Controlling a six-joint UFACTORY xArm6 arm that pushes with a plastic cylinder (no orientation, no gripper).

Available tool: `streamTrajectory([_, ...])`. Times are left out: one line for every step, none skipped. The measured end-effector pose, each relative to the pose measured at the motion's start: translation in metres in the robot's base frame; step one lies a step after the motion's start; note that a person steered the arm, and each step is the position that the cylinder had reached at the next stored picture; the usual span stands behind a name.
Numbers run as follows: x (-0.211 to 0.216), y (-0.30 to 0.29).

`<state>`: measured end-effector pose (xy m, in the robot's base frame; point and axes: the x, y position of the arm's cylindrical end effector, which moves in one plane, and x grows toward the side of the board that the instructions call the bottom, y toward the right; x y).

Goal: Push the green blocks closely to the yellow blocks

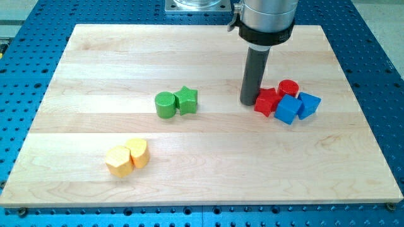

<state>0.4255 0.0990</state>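
Camera view: my tip (248, 102), a bare rod with no jaws, stands on the wooden board (95, 63), touching the left side of the red star block (266, 101). Red cylinder (288, 88) and two blue blocks (288, 109) (308, 104) cluster there. Green cylinder (165, 104) touches green star (187, 99) mid-board, well apart from my tip. Yellow blocks (118, 160) (137, 152) touch, lower left.

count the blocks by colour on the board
green: 2, cylinder and star
yellow: 2, and
red: 2, and
blue: 2, and
total: 8
my tip touches a red one's left side
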Motion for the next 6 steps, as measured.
streamTrajectory([-0.005,0.014])
streamTrajectory([-0.014,-0.036])
streamTrajectory([-0.017,-0.038])
streamTrajectory([-0.017,-0.038])
streamTrajectory([-0.017,-0.038])
streamTrajectory([-0.022,-0.040])
